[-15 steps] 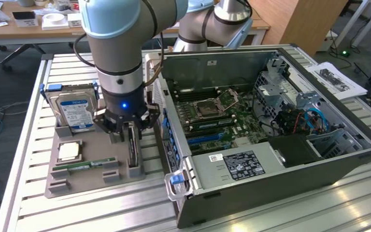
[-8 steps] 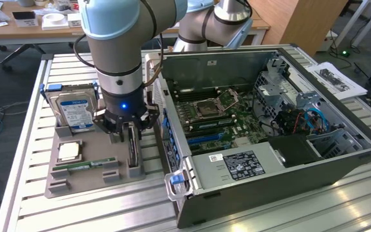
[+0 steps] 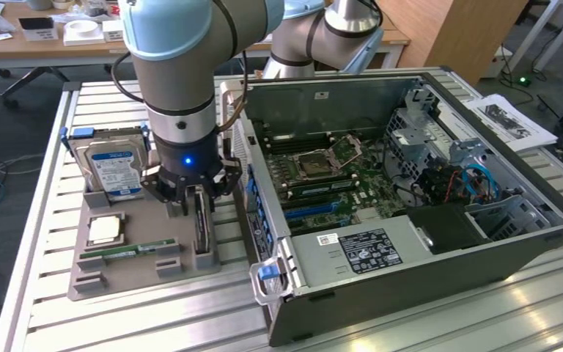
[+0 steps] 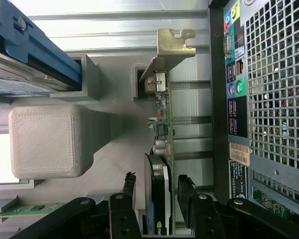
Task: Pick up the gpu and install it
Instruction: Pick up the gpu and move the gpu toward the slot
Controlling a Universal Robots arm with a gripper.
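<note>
The gpu (image 4: pixel 165 124) is straddled by the part-open gripper (image 4: pixel 157 180); if gripped off-centre, it may be tilted and dropped

Table (image 3: pixel 164 323): slatted pale metal top.
Holder tray (image 3: pixel 130 275): grey, flat on the slats, 9 o'clock from table centre in the exterior view.
Computer case (image 3: pixel 409 279): open, 3 o'clock, just beside the tray.
Printed sheets (image 3: pixel 512 121): 2 o'clock, at the edge.

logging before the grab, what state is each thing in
gpu: on edge in holder slot, not lifted
gripper: open, straddling the gpu
hard drive: upright in holder
memory stick: on edge in holder
computer case: side open, board exposed
</note>
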